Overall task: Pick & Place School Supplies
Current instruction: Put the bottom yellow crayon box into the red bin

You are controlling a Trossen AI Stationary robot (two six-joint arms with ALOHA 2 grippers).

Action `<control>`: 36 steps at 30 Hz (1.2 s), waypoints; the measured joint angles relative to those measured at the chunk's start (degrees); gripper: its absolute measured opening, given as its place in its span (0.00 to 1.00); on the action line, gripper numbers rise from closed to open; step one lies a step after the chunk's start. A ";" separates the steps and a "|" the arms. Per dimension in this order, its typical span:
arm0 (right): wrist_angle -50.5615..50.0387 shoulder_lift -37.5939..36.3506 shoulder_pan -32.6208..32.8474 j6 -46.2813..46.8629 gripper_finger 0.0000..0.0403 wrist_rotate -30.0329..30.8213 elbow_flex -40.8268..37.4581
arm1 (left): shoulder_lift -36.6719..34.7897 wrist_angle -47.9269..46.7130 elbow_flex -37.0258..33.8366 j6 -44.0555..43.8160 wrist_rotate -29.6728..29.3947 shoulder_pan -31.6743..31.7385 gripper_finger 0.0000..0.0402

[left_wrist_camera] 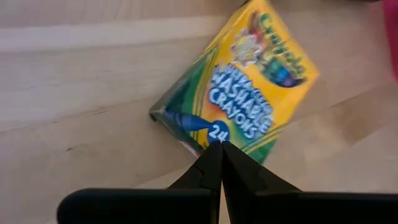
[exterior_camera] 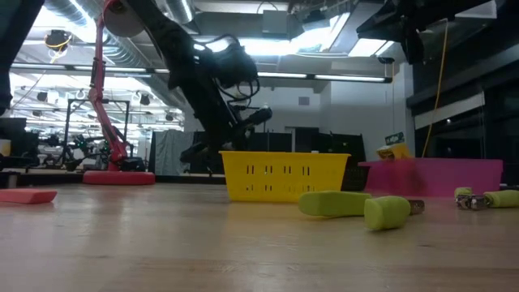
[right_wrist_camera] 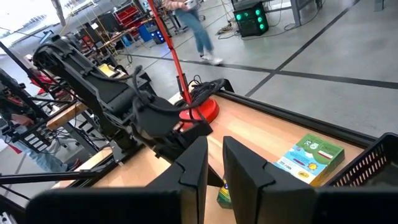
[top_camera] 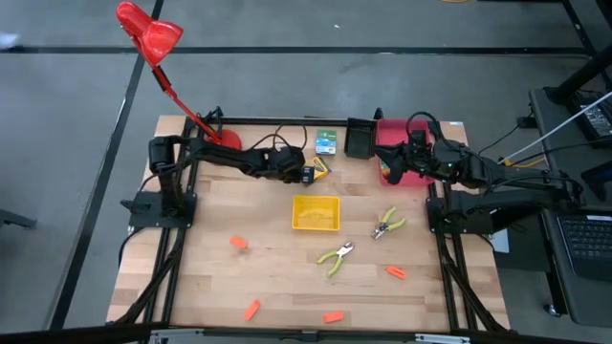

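Overhead, I see my left gripper [top_camera: 304, 174] reaching across the back of the table, just beside a crayon box [top_camera: 318, 167]. A green-and-blue box [top_camera: 327, 142] lies farther back, near the black bin [top_camera: 360, 139]. The right gripper [top_camera: 390, 161] hangs over the pink tray [top_camera: 413, 177]. Two green-handled tools [top_camera: 337, 255] [top_camera: 388, 225] and orange pieces [top_camera: 239, 243] lie scattered around the yellow basket [top_camera: 316, 213].

At table level, I see the basket [exterior_camera: 280, 175] with a green handle [exterior_camera: 334, 203] in front.

From the left wrist, my fingers [left_wrist_camera: 211, 168] are clenched together, empty, tips at the Crayola washable crayons box [left_wrist_camera: 239, 84].

From the right wrist, the fingers [right_wrist_camera: 196, 163] stand slightly apart; whether they hold anything I cannot tell.
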 joint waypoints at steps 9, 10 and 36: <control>0.02 -0.28 0.86 0.26 0.13 -1.00 0.00 | 0.72 -2.45 0.07 -0.44 -1.26 -0.79 0.00; 0.00 -0.28 1.03 0.44 0.13 -1.00 0.00 | 0.62 -3.11 0.08 -0.46 -1.36 -0.95 0.00; -0.08 -0.20 2.69 1.29 0.13 1.58 0.00 | 0.65 -11.91 0.02 -0.96 -4.46 -4.75 0.00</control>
